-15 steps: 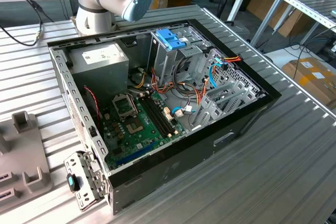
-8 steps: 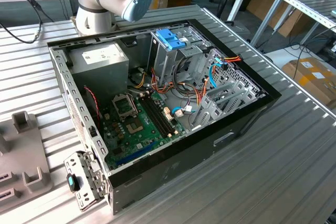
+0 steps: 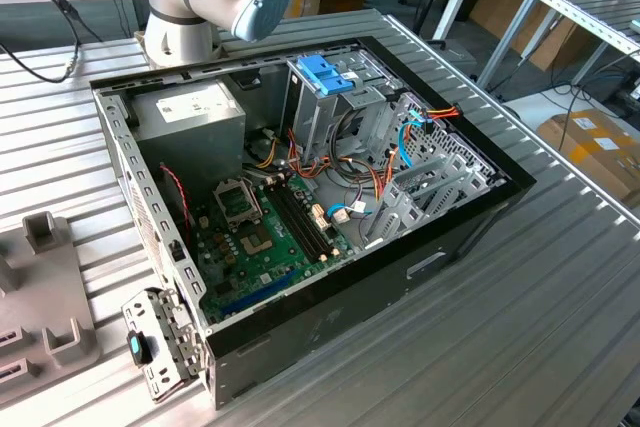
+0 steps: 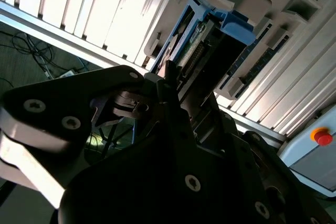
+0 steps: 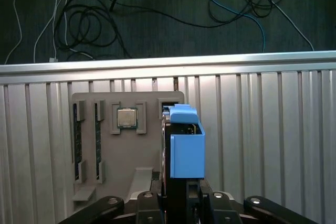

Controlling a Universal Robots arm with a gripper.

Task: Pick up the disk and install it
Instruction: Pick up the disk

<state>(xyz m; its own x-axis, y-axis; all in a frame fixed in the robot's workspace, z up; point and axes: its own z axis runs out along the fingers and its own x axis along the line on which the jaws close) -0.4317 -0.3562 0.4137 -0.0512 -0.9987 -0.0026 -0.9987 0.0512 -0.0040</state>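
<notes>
Currently gripper (image 5: pixel 181 188) clamps disk (image 5: pixel 187 148) on edge at grey tray (image 5: pixel 121 153).

The ribbed aluminium desk (image 3: pixel 545 277) has a dull, brushed sheen. The black rectangular computer case (image 3: pixel 440 247) looks matt and painted outside, with bare grey sheet metal inside and a glossy green circuit board (image 3: pixel 255 237). In the first wrist view, the flat rectangular disk (image 5: pixel 186 148) is framed in smooth, faintly shiny light-blue plastic. The grey holder tray (image 5: pixel 126 150) is matt plastic. The black hand (image 5: pixel 182 195) is matt, with bright metal screw heads.
</notes>
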